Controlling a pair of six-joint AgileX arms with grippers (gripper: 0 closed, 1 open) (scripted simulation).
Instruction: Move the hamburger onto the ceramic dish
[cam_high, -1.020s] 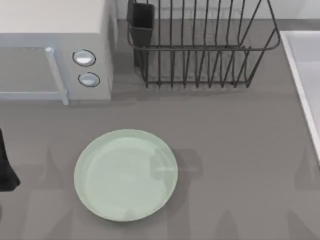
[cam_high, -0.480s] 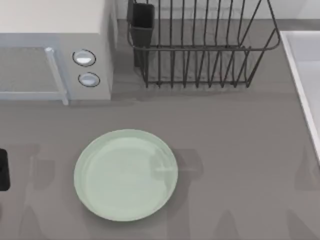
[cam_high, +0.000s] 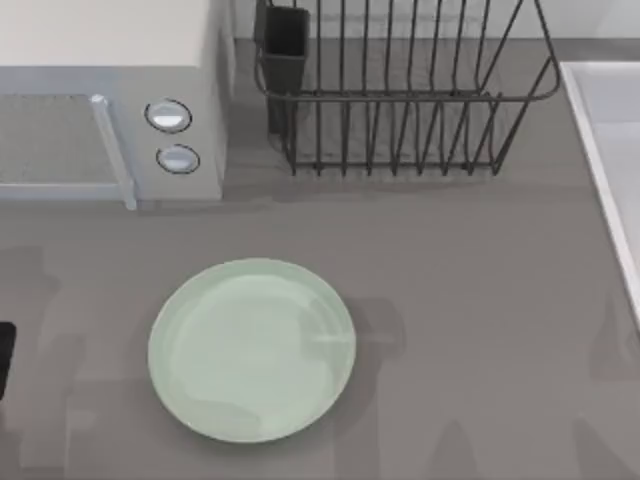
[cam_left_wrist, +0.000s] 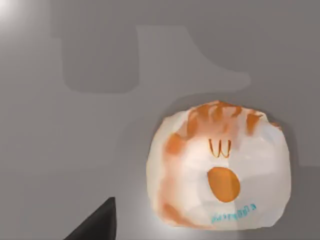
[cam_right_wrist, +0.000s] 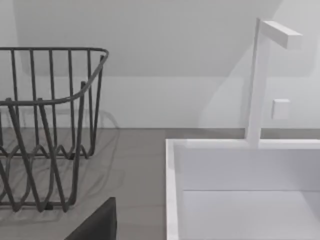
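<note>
At the far left edge of the table, a dark piece of the left arm (cam_high: 4, 358) is just showing; whether its claw is spread or pressed together cannot be told. Under its wrist camera the hamburger (cam_left_wrist: 220, 172) is lying on the bare grey table (cam_high: 470, 330), wrapped in pale paper with orange patches. The plate (cam_high: 251, 349) is sitting left of centre, with nothing on it. Behind it a microwave (cam_high: 110, 100) is standing, then a wire rack (cam_high: 400, 90), and a white sink (cam_right_wrist: 240, 190) is sitting at the right.
</note>
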